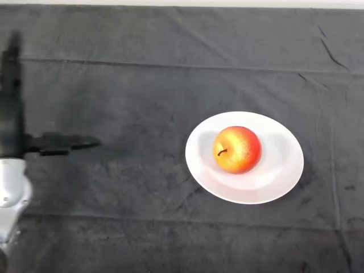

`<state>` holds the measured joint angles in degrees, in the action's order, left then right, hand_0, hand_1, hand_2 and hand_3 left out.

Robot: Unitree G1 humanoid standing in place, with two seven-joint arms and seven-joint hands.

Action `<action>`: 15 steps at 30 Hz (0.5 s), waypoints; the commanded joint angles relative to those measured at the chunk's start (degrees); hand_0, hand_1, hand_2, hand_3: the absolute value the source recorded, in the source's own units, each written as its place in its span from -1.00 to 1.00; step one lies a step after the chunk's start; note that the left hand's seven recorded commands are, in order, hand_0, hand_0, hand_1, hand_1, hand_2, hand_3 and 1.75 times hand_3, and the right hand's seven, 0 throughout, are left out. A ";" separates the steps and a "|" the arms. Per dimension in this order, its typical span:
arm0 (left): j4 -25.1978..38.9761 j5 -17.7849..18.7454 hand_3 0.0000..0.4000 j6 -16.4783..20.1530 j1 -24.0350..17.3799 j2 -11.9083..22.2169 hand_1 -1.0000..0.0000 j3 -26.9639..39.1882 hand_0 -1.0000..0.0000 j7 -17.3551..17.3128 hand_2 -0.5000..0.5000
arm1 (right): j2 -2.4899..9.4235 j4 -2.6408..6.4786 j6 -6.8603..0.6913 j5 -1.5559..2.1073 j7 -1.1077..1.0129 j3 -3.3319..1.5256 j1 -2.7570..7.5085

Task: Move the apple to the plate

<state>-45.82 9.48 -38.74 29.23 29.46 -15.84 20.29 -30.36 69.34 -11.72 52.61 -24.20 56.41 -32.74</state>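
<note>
A red and yellow apple [238, 149] sits in the middle of a white plate [278, 176]. Its little dark stem points to the left. The plate lies flat on the tabletop [170, 68], which has a dark cloth over it, a bit right of the middle of the frame. Far over at the left edge of the frame is the black hand [11, 114], well apart from the plate. Its fingers point straight up the frame and its thumb sticks out to the right, so the hand is spread apart and holds nothing. The silver-grey arm [12, 196] comes in below it at the lower left.
</note>
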 commanded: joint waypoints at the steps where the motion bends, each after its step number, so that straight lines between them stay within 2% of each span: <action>1: -2.47 1.42 -1.00 -1.73 -3.28 2.84 1.00 2.93 1.00 0.60 0.00 | -0.34 -1.46 0.17 0.87 -0.14 0.01 -0.04; 8: -9.22 5.02 -1.00 -3.88 -4.81 1.41 1.00 9.18 1.00 0.61 0.00 | -0.35 -1.44 0.16 0.87 -0.15 0.02 -0.04; 15: -14.99 9.00 -1.00 -4.30 -5.09 -0.35 1.00 14.93 1.00 -0.58 0.00 | -0.39 -1.37 0.16 0.88 -0.17 0.04 -0.07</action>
<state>-59.50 18.06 -41.76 25.30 29.28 -1.57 19.96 -30.36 69.34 -11.72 52.61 -24.20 56.41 -32.74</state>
